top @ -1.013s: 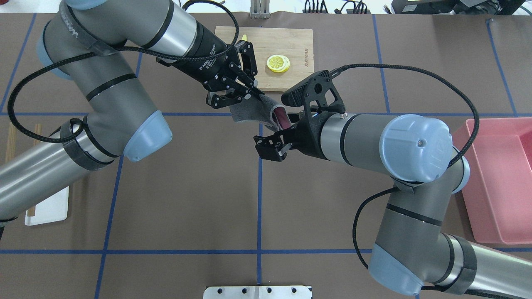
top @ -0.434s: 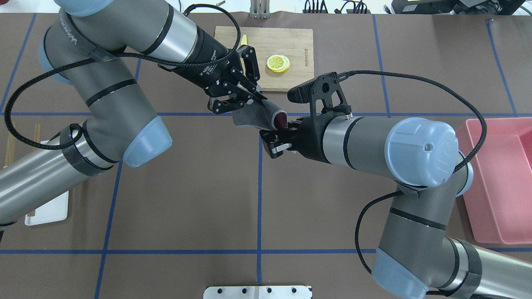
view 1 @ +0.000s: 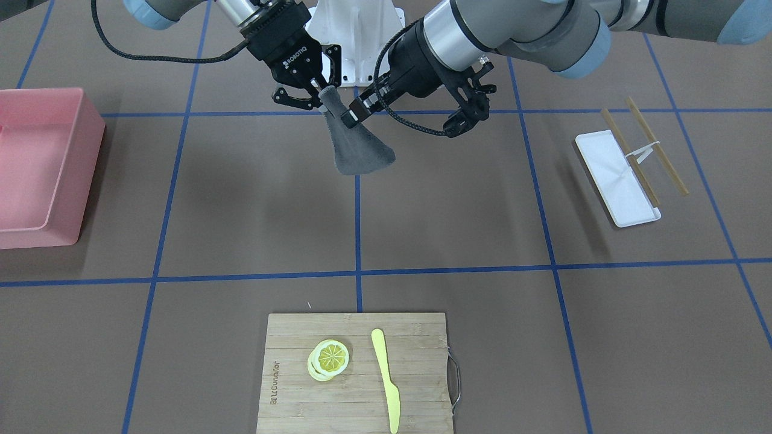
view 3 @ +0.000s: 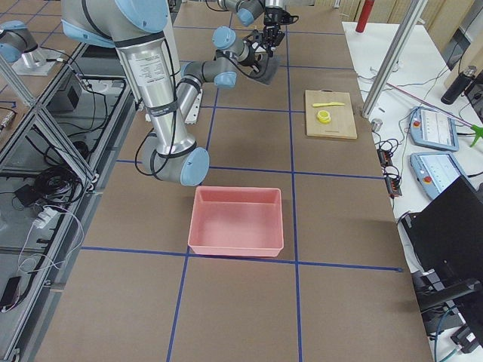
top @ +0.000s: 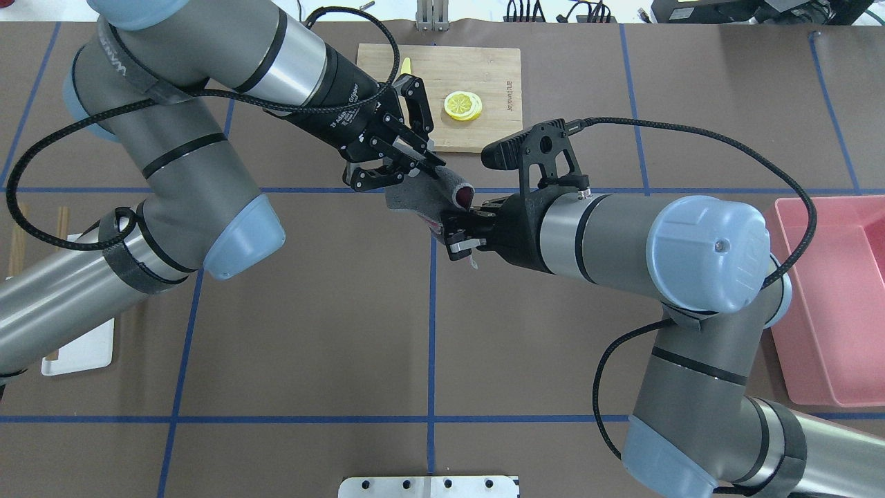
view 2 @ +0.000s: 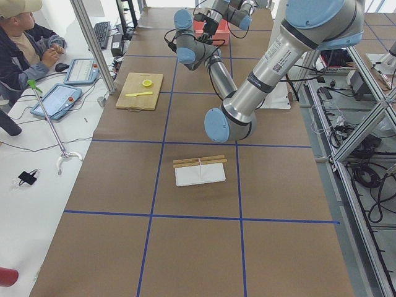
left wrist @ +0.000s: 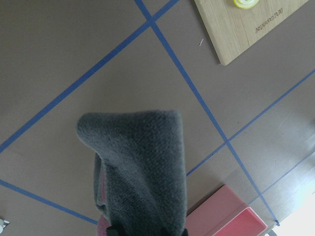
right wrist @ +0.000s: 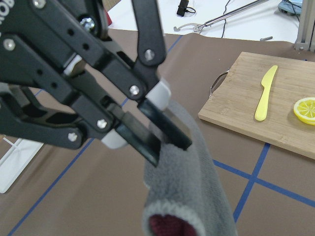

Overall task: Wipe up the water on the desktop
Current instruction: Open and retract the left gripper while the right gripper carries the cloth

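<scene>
Above the middle of the overhead view, just below the cutting board point(top: 484, 76), the grey cloth point(top: 422, 197) hangs clear of the desktop point(top: 311, 311), which lies straight beneath both grippers. The cloth's long axis runs down the frame, slightly rightward, from the left gripper point(top: 430, 167) to the right gripper point(top: 451, 236). The left gripper's fingers are pressed together on the upper fold. The right gripper's jaws are drawn narrow and appear to pinch the lower end, though the contact is partly hidden. No water is discernible, and both arms are about equally near. Wiping would likely require lowering the cloth.
</scene>
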